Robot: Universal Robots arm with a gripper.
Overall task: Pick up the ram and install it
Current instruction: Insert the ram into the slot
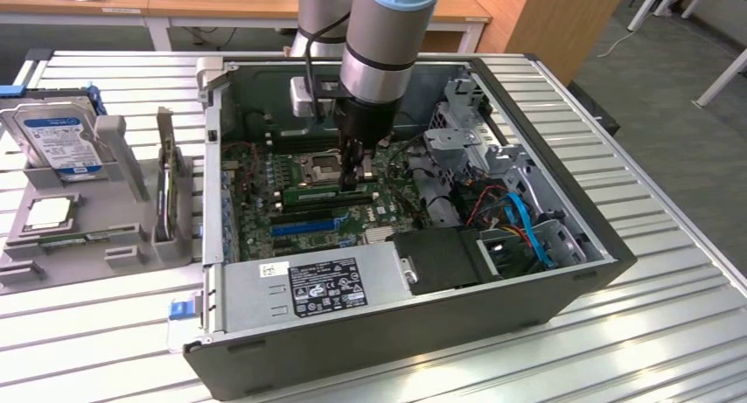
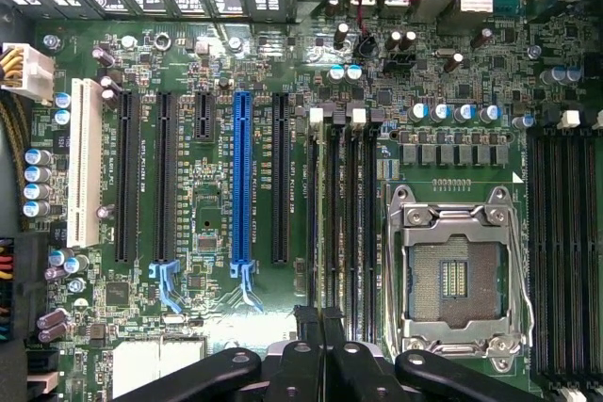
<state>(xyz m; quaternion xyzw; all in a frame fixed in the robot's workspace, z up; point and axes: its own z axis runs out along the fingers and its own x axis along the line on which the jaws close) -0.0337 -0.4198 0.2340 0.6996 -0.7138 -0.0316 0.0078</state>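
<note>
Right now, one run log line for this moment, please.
gripper: shut | at: long thin green ram stick | beside: silver CPU socket

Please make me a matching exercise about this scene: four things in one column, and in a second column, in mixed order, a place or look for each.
Things:
1. the ram
2. hard drive
3. power supply
4. CPU socket

Descriptions:
a. stands in the grey holder outside the case
b. directly under the gripper
c. bears a black label
d. square metal frame with nothing in it

Pairs: 1-b; 2-a; 3-c; 4-d
</note>
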